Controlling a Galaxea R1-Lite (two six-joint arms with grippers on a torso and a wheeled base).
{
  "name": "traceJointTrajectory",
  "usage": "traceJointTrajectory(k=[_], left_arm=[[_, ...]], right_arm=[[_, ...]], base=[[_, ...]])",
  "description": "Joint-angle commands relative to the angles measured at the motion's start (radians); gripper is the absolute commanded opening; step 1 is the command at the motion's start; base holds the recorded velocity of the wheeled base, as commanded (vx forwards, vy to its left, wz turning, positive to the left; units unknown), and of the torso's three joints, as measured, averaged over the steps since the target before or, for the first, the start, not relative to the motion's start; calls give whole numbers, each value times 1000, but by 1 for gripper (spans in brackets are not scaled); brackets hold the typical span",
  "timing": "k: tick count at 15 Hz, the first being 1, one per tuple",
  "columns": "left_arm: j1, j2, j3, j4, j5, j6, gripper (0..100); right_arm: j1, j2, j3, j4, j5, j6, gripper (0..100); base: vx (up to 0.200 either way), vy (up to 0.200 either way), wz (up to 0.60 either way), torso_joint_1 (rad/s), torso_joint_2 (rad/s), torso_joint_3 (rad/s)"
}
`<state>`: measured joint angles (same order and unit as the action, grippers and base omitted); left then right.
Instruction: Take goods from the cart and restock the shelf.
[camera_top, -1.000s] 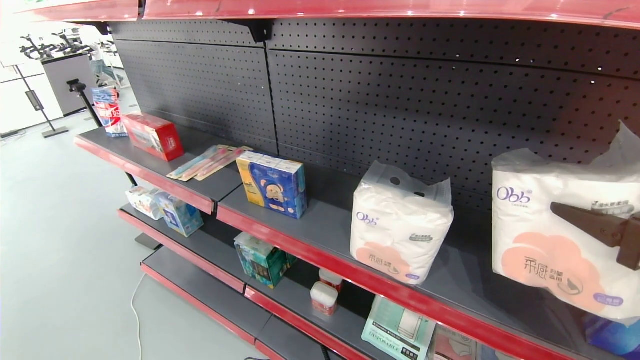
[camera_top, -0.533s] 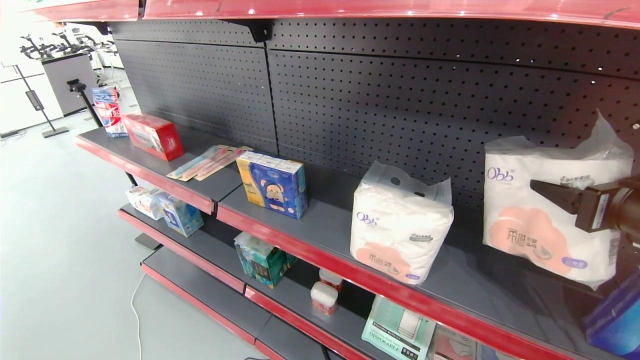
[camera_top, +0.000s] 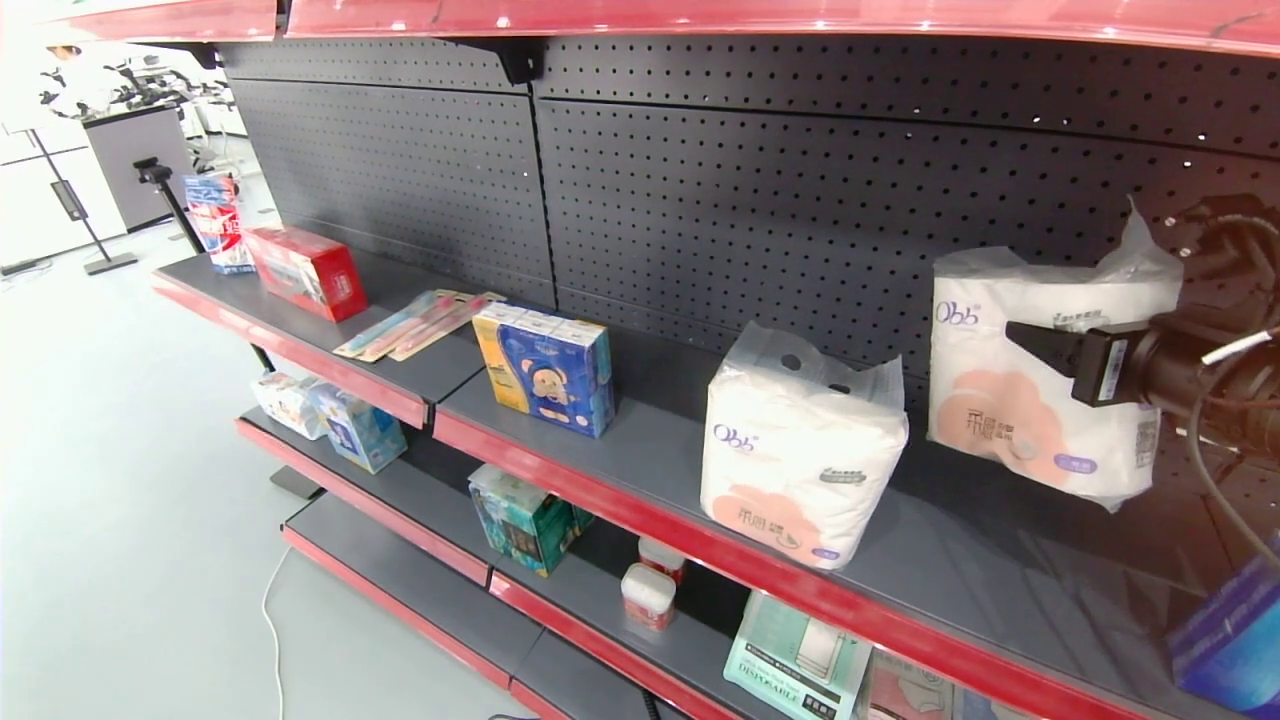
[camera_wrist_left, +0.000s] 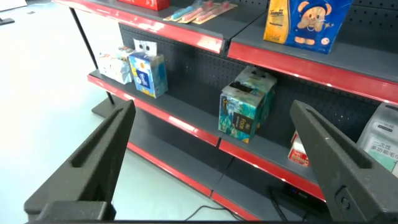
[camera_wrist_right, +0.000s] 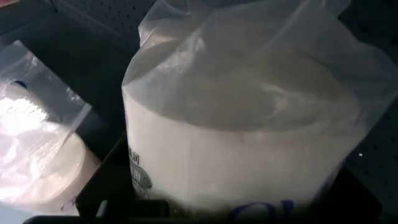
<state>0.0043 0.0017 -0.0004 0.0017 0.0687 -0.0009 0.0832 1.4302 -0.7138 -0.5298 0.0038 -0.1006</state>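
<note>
A white plastic-wrapped pack of paper rolls (camera_top: 1000, 400) is held over the right part of the upper shelf (camera_top: 660, 440), close to the pegboard back wall. My right gripper (camera_top: 1045, 350) is shut on it, with one dark finger across its front. In the right wrist view the pack (camera_wrist_right: 249, 124) sits between the fingers of the right gripper (camera_wrist_right: 230, 205). A matching pack (camera_top: 800, 450) stands upright on the shelf to its left, also seen in the right wrist view (camera_wrist_right: 37, 149). My left gripper (camera_wrist_left: 214, 162) hangs open and holds nothing, in front of the lower shelves.
Further left on the upper shelf are a blue-and-yellow tissue pack (camera_top: 548, 365), flat toothbrush packs (camera_top: 415, 322) and a red box (camera_top: 305, 270). Lower shelves carry a green box (camera_top: 525, 520) and small packs (camera_top: 345, 420). A blue item (camera_top: 1230, 630) sits at the lower right.
My right gripper has carried the pack deeper over the shelf, toward the pegboard and closer to the standing pack. The goods on the shelves have not moved.
</note>
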Motion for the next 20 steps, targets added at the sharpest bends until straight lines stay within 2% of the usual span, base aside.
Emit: traceJointTrajectory(k=[1,5,8,16,20], left_arm=[[0,0,0,0,0,-1,100],[0,0,0,0,0,-1,100],[0,0,0,0,0,-1,100],[0,0,0,0,0,-1,100],[0,0,0,0,0,-1,100]], right_arm=[[-3,61,-19,-3,8,-5,0],[-5,115,-67,-6,24,-4,0],[-26,187,-122,-49,157,-10,0],[-23,309,-213,-52,444,-74,0],[-20,381,-279,-52,489,-126,0]], base=[[0,0,0,0,0,0],[0,0,0,0,0,0],[0,0,0,0,0,0],[0,0,0,0,0,0],[0,0,0,0,0,0]])
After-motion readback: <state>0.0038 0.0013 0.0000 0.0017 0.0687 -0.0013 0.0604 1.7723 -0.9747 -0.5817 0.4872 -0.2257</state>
